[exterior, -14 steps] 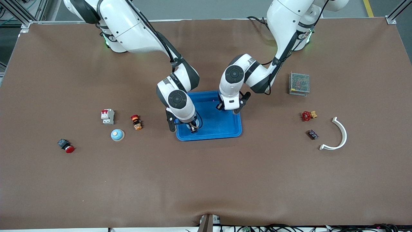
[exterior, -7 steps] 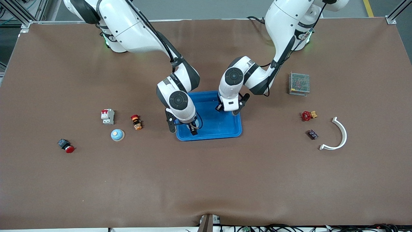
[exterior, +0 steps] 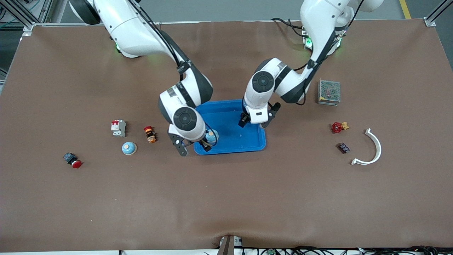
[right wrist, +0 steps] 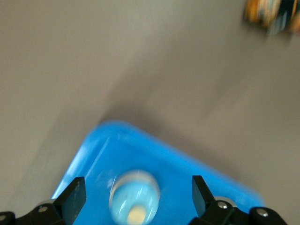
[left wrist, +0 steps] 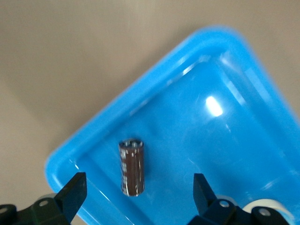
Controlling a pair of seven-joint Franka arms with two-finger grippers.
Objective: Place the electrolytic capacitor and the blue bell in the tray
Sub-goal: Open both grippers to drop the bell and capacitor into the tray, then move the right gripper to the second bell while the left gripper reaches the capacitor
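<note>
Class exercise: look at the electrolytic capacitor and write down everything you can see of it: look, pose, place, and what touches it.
The electrolytic capacitor is a small dark cylinder with a glossy, brownish sleeve and a lighter, silvery end cap. It lies on its side on the floor of the blue tray, near one rounded corner. Only the tray floor touches it. The left gripper is over it with its jaws open, one on either side, neither touching it. No leads can be made out.

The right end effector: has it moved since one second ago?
Yes. The right end effector has shifted toward the right arm's end of the table, now over the blue tray's corner rim, open.
</note>
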